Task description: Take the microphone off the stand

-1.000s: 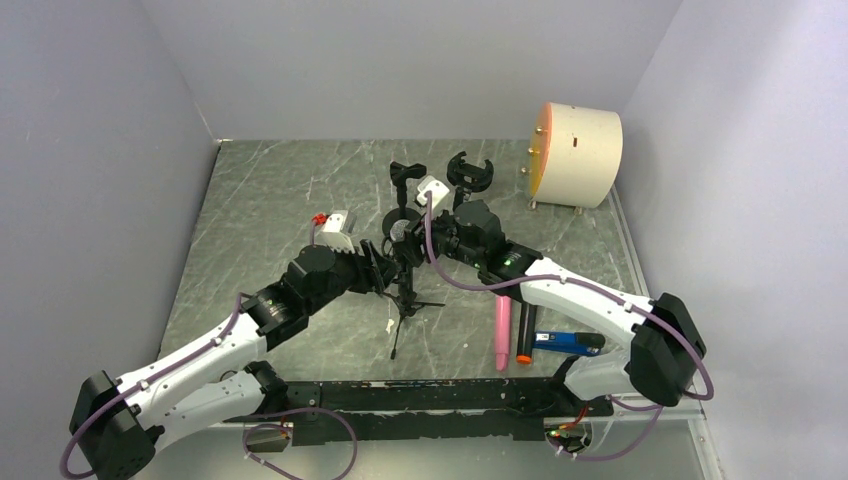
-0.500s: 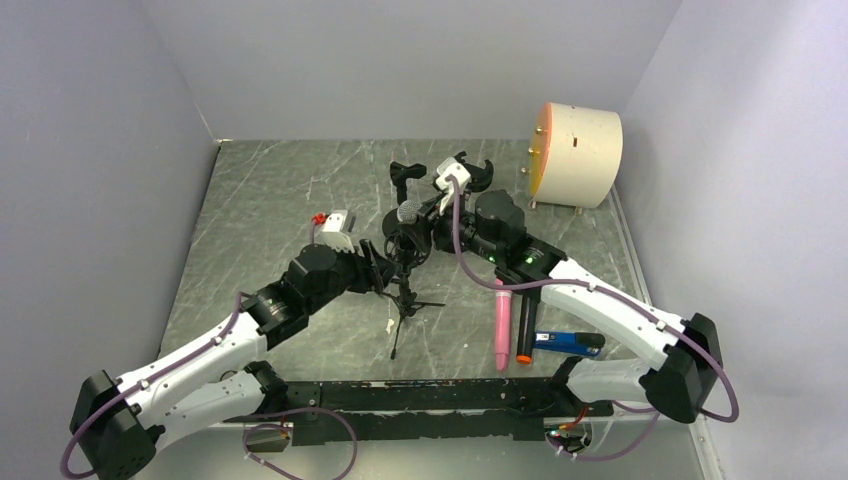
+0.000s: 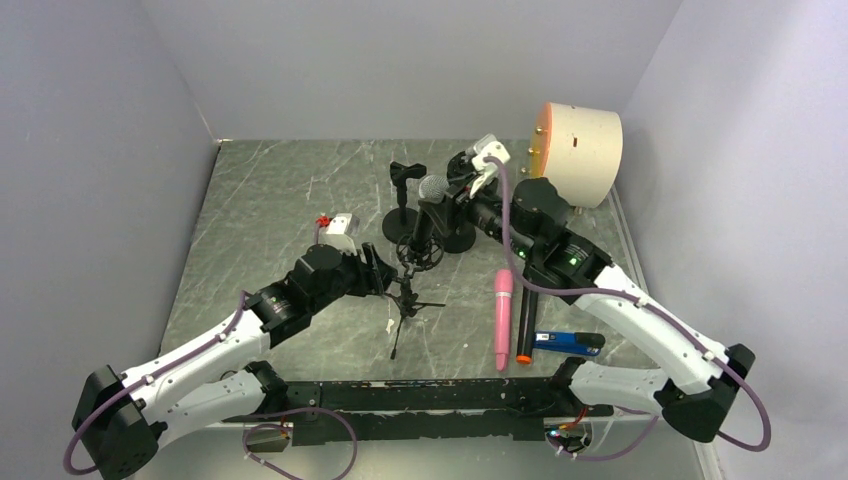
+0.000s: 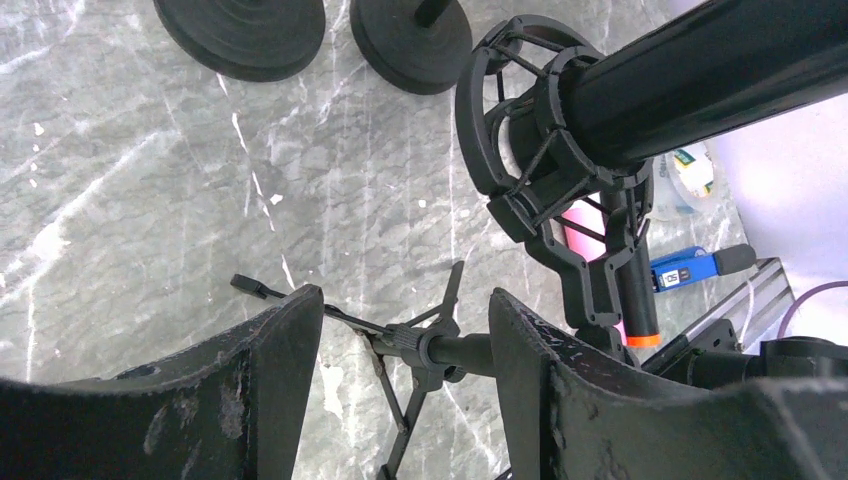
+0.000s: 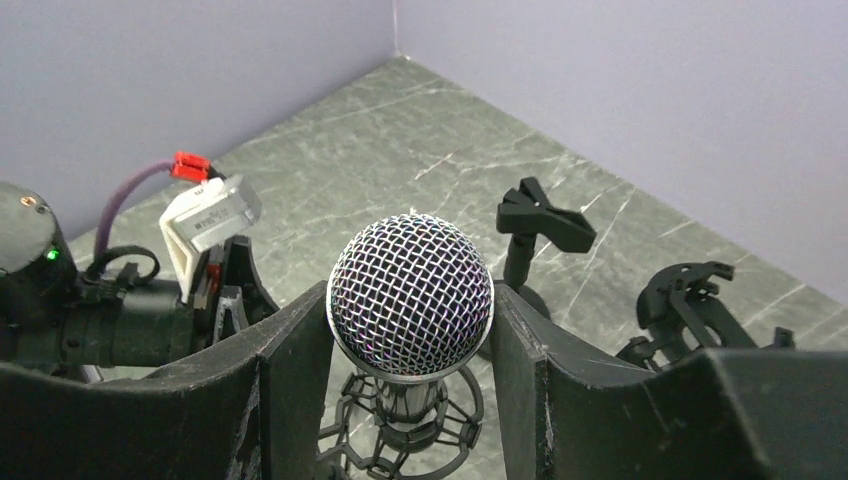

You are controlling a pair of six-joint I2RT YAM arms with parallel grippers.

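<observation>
Steel-mesh microphone (image 3: 432, 187): head uppermost, its black barrel threaded through the shock mount (image 4: 575, 265) and not yet clear of the ring.
Right gripper (image 5: 408, 300): closed on the microphone, one finger on each side of it.
Left gripper (image 4: 405, 300): jaws apart, just short of the hub of the tripod stand (image 4: 425, 350) low over the marbled table (image 3: 260, 200); no clamp on the post is visible.
Step in hand: drawing the barrel out of the cradle, by the look of it.
Doing it well: pull along the barrel's own line, not sideways, so the webbed cradle does not snag. The light tripod likely needs steadying, or it lifts with the microphone.
Watch for: the round-base stands (image 3: 403, 222) just behind, close to the path out.
</observation>
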